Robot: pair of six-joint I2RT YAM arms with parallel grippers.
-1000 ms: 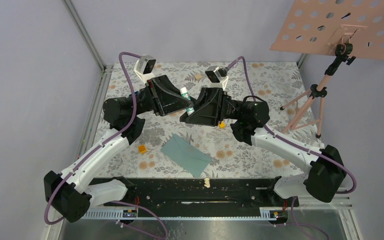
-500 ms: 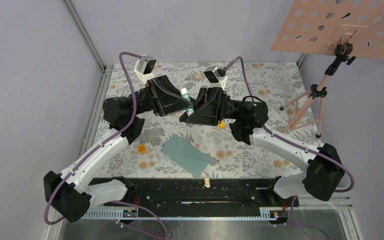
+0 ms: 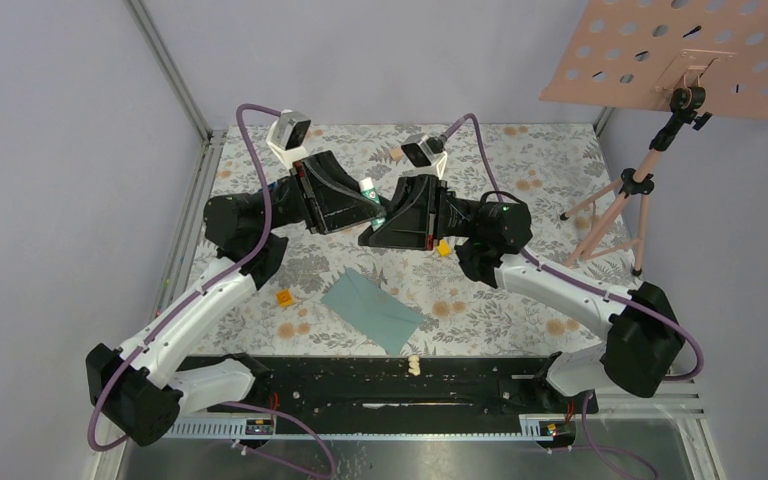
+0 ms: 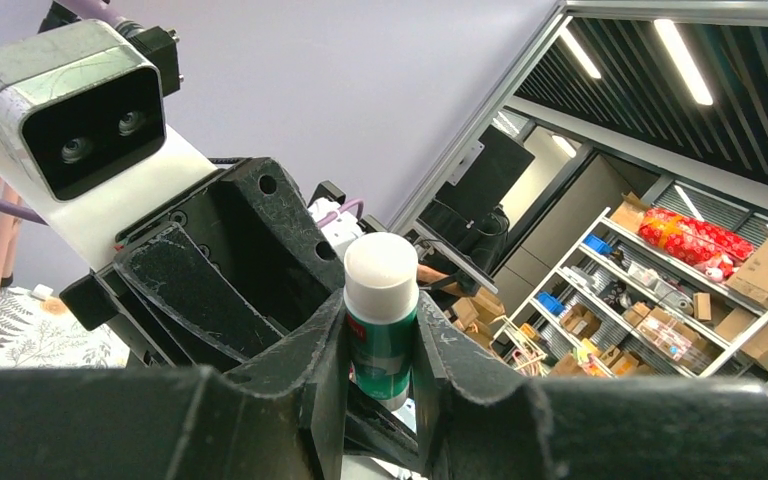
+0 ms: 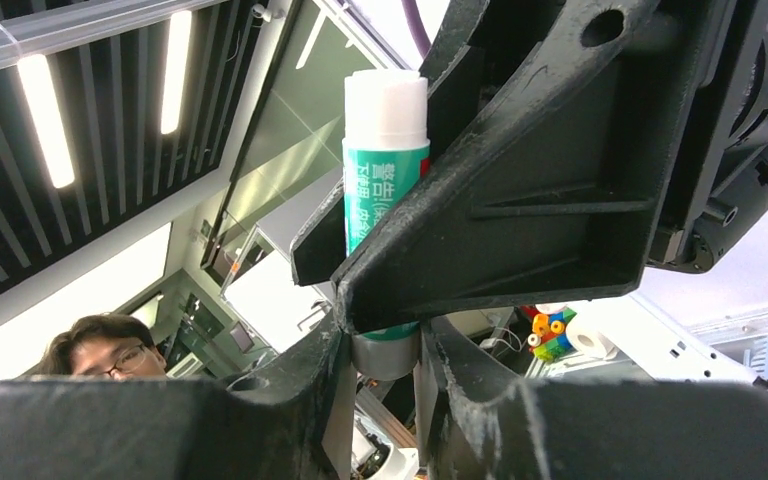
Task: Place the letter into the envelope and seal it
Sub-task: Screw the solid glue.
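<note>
The teal grey-green envelope (image 3: 372,308) lies flat on the flowered table near the front, apart from both grippers. The letter is not in view. Both grippers meet in mid-air above the table's middle on one green glue stick (image 3: 374,203) with a white cap. My left gripper (image 3: 371,203) is shut on the stick's green body (image 4: 381,340), white cap upward. My right gripper (image 3: 381,224) is shut on the stick's grey bottom end (image 5: 385,352); the green label (image 5: 384,190) rises above it behind the left gripper's fingers.
Two small orange blocks (image 3: 284,297) (image 3: 444,249) lie on the table. A pink perforated board (image 3: 680,55) on a tripod (image 3: 620,200) stands at the back right. A small cream piece (image 3: 413,365) sits on the black front rail (image 3: 360,385).
My right wrist has rolled a little, its camera shifting left. My left gripper stays shut on the glue stick; my right has just closed on it. The envelope has not moved.
</note>
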